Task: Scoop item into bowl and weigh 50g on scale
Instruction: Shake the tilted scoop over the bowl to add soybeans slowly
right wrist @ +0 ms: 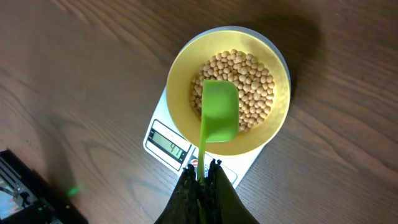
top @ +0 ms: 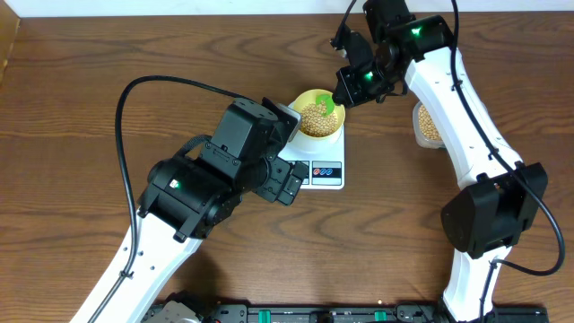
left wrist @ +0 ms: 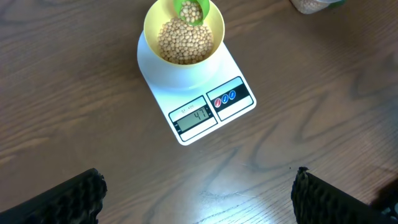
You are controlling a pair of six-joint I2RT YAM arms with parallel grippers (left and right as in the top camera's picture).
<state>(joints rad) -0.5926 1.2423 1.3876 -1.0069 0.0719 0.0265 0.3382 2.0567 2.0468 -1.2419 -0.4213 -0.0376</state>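
Right gripper [right wrist: 205, 179]: gripped the green scoop [right wrist: 219, 118] above the bowl [right wrist: 180, 74].
Left gripper [left wrist: 199, 194]: released, empty.
Scale [left wrist: 236, 109]: sat near the table [top: 90, 90] middle, beans [left wrist: 183, 40] aboard.

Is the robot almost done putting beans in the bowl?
Nearly. Done: the bowl sits on the scale with a heap of beans in it, and the display reads about 47. In hand: the right gripper holds a green scoop over the bowl. Left: a few more beans to reach 50.
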